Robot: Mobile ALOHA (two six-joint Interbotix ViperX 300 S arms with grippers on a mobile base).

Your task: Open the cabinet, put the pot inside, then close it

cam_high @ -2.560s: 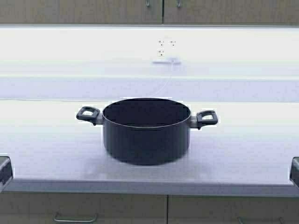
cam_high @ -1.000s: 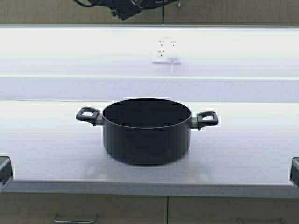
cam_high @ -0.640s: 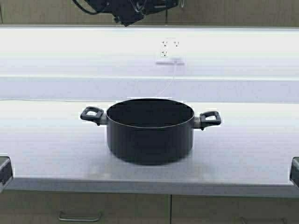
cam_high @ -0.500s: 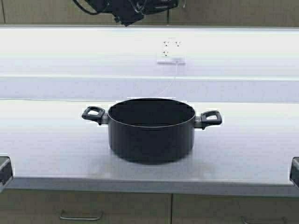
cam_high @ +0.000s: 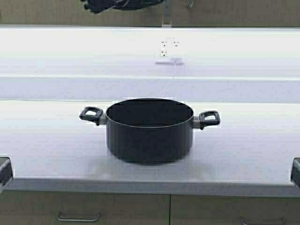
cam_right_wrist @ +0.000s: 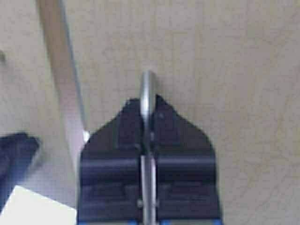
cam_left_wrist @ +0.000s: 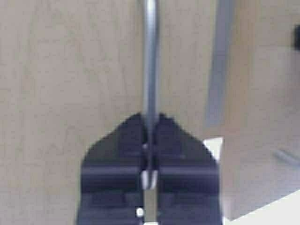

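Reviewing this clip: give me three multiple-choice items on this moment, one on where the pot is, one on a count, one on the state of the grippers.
1. Where is the pot?
A. on the white counter
B. inside the cabinet
C. held in the air

2. How many loop handles does the pot have?
A. one
B. two
C. none

3. What is the left gripper doing?
A. hanging open over the pot
B. shut on the cabinet handle
C. holding a lid

Answers: 1 A, the pot stands on the counter below the cabinet. 2 B, one loop shows on each side. 3 B, its wrist view shows the bar pinched between the fingers; the right gripper grips the other handle likewise.
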